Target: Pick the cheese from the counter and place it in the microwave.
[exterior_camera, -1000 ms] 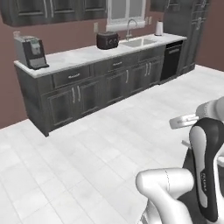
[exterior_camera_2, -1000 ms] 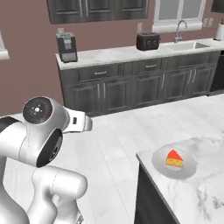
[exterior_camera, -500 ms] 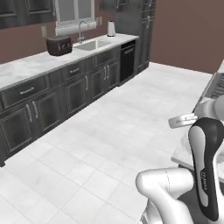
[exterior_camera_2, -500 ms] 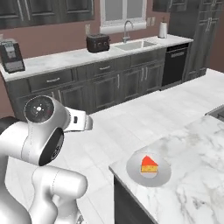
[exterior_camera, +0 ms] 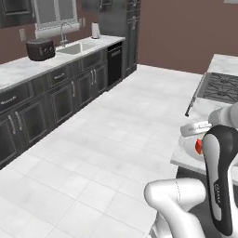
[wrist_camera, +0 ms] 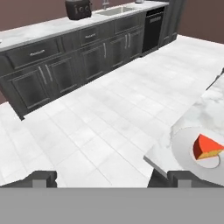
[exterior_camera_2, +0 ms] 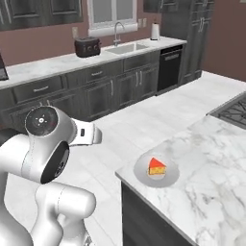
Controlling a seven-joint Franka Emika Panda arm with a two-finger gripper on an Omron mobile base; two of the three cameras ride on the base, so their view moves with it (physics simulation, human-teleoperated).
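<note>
Red-orange cheese (exterior_camera_2: 157, 166) sits on a small grey plate (exterior_camera_2: 140, 172) at the near corner of the marbled counter (exterior_camera_2: 211, 158), close to the edge. My gripper (wrist_camera: 112, 178) hangs off the counter over the floor, fingers (wrist_camera: 41, 178) spread wide, holding nothing. Risk, as I judge it: the wedge is small and the plate is likely to slide, so a skewed approach could nudge both off the corner.
</note>
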